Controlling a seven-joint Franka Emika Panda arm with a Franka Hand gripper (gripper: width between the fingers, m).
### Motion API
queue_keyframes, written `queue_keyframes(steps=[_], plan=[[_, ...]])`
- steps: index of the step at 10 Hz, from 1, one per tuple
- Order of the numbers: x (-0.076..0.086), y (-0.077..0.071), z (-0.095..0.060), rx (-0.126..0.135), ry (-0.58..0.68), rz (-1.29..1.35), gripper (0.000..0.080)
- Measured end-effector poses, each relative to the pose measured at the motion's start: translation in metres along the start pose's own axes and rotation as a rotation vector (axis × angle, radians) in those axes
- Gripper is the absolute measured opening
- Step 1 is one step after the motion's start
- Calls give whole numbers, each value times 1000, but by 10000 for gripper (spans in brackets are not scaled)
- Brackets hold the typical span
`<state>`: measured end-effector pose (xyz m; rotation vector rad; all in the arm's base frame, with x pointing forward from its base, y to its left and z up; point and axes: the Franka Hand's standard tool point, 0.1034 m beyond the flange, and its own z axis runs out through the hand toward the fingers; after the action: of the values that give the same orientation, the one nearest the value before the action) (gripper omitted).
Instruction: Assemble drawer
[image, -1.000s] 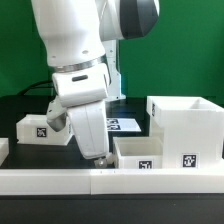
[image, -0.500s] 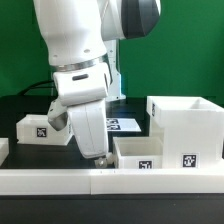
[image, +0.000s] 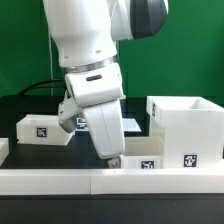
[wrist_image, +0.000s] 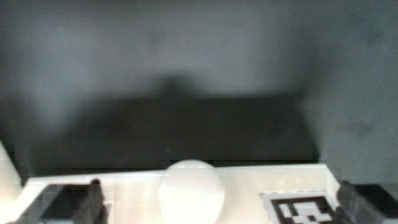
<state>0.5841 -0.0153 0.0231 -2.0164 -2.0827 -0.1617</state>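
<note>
The large hollow white shell (image: 185, 122) stands at the exterior view's right, with a tag on its front. A shallow white tray (image: 143, 157) with a tag lies just left of it. A second tagged tray (image: 42, 128) lies at the far left. My gripper (image: 112, 158) hangs low at the middle tray's left end. In the wrist view my gripper (wrist_image: 214, 208) is open, its dark fingers (wrist_image: 64, 204) wide apart. Between them show the tray's white surface (wrist_image: 134, 200), a rounded white bump (wrist_image: 192, 190) and a tag (wrist_image: 317, 208). I cannot tell whether the fingers touch the tray.
A long low white rail (image: 60, 181) runs along the front edge. The marker board (image: 131, 124) lies flat behind the arm. The table top is black (wrist_image: 178, 80), with a green wall behind.
The arm has moved toward the exterior view's right, bringing the gripper from left of the middle tray to the tray's left end. The middle tray has shifted slightly to the right; the other parts have not moved.
</note>
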Motion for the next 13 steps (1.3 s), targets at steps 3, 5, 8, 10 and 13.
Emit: queue_keyframes(steps=[3,5,8,10,13], plan=[[22,2,4,-9,11,13,648],[39,3,7,-4,17,31,648],[50,3,9,1,18,32,648],[48,2,9,5,18,35,648],[22,1,1,27,6,43,648]])
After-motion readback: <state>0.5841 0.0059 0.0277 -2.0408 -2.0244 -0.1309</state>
